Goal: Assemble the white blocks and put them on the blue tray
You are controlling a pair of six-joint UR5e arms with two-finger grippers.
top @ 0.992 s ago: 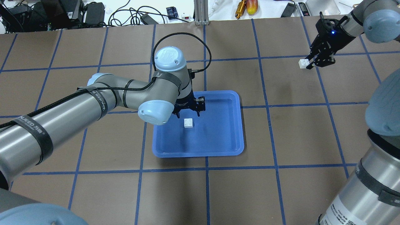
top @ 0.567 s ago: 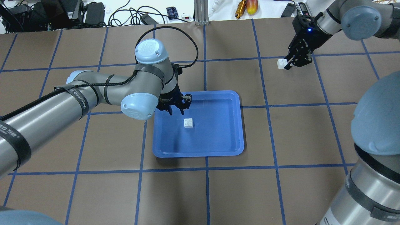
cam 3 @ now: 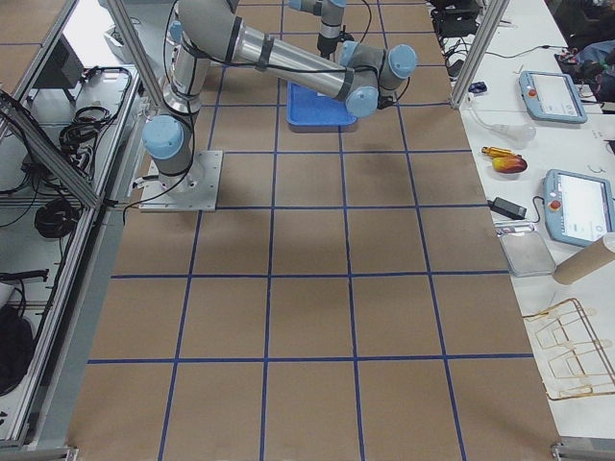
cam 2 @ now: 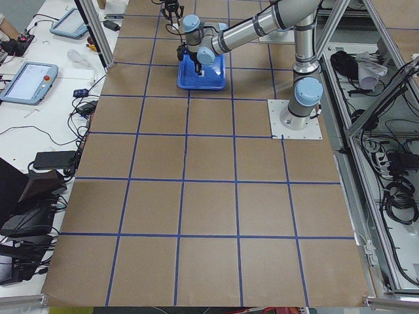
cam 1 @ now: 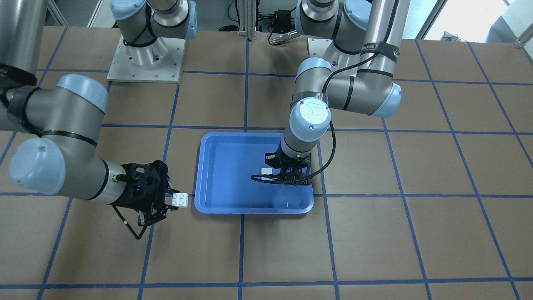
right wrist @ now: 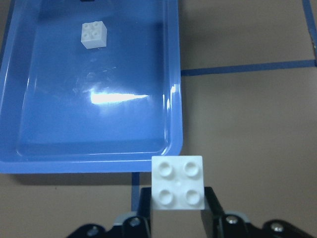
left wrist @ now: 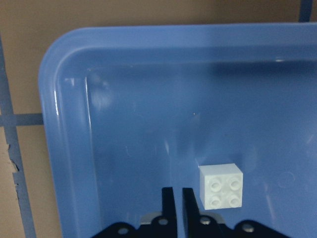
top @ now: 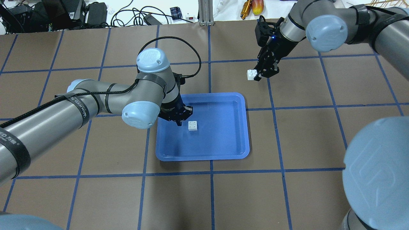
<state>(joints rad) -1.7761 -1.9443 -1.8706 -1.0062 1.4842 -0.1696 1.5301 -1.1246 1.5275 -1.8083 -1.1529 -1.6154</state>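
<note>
1. My right gripper point(right wrist: 177, 208) pinches one block point(right wrist: 178, 182) by its side walls, near the tray point(right wrist: 174, 99) but outside it.
2. My left gripper point(left wrist: 174, 192) is pressed together and empty, beside the second block point(left wrist: 221, 186), which lies in the tray.
3. Handling, as I judge it: light, rigid, slick. Grip opposite side walls and keep the studs clear.
4. Change over the last second: the right gripper has carried its block toward the tray. The second block is unmoved.

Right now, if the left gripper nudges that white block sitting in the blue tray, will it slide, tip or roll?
The block is squat and flat-based, so it probably won't tip or roll. The blue tray floor looks glossy, so a nudge would likely slide it. It seems stiff: the right gripper pinches its twin without visible deformation.
</note>
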